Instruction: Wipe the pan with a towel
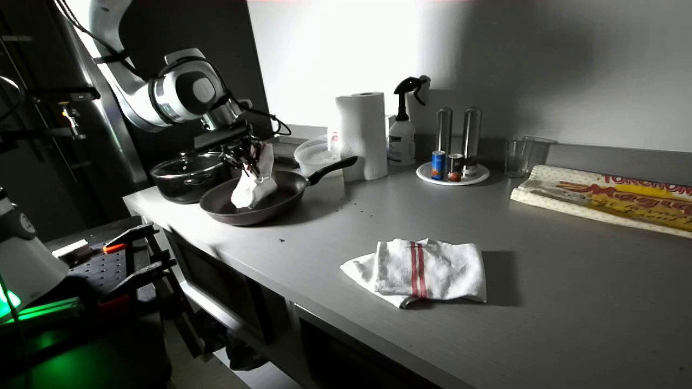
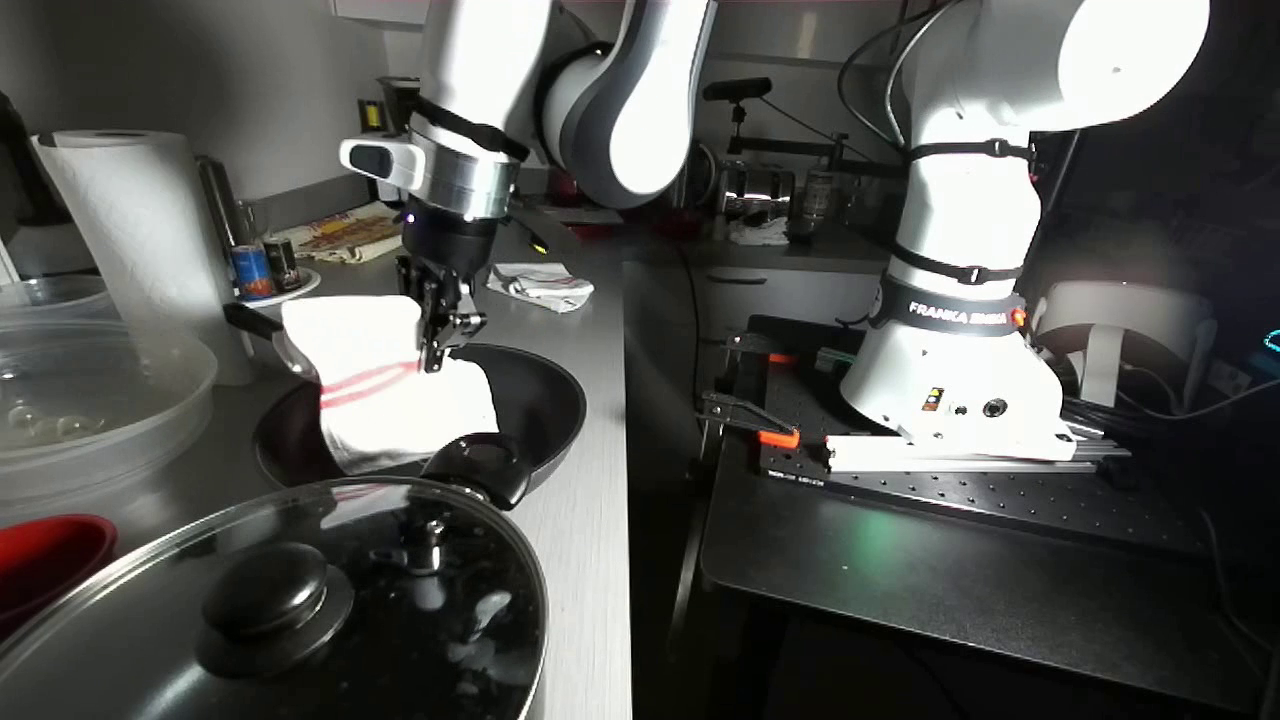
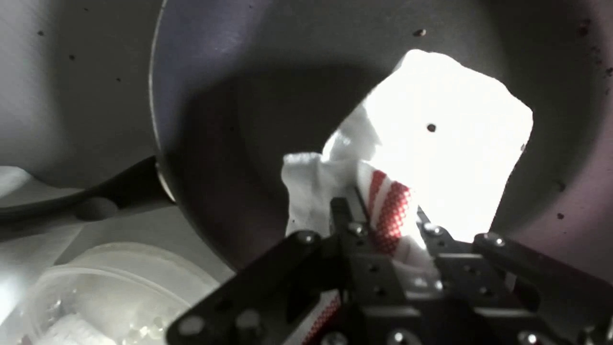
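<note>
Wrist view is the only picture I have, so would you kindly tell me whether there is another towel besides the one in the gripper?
Observer: Yes, in both exterior views a folded white towel with red stripes lies on the counter.
Operator: Thank you. Does anything outside my view stand near the pan?
Observer: A black pot with its glass lid on stands close to the pan; I cannot tell whether they touch.
Operator: And is there a spray bottle about, please?
Observer: There is: a white spray bottle stands upright on the counter.
</note>
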{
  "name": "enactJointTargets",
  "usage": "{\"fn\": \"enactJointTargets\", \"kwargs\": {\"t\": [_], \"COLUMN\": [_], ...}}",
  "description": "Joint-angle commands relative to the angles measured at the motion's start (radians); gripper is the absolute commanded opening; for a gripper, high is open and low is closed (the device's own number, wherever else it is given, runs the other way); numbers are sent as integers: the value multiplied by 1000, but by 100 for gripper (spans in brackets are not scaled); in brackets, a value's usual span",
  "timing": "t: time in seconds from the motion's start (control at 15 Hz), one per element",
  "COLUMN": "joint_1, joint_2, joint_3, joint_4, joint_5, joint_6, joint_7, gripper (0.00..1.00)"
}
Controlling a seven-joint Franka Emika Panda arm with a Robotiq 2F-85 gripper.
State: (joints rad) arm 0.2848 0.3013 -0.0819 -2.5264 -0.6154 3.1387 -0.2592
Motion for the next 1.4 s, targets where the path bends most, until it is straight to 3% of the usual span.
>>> {"fn": "enactJointTargets", "kwargs": {"t": [0.0,0.87,1.13,1.33], "joint_1": [-38,-406,-490,-515], "joint_2": [-92,-162,-153,-131], "joint_3": [16,156,157,124], "joint_4": [-26,-4,32,76], "joint_5": [58,538,688,728], "joint_6": [-65,-220,-293,-357], "joint_7": [32,-168,-255,-270], "gripper": [4,4,4,4]}}
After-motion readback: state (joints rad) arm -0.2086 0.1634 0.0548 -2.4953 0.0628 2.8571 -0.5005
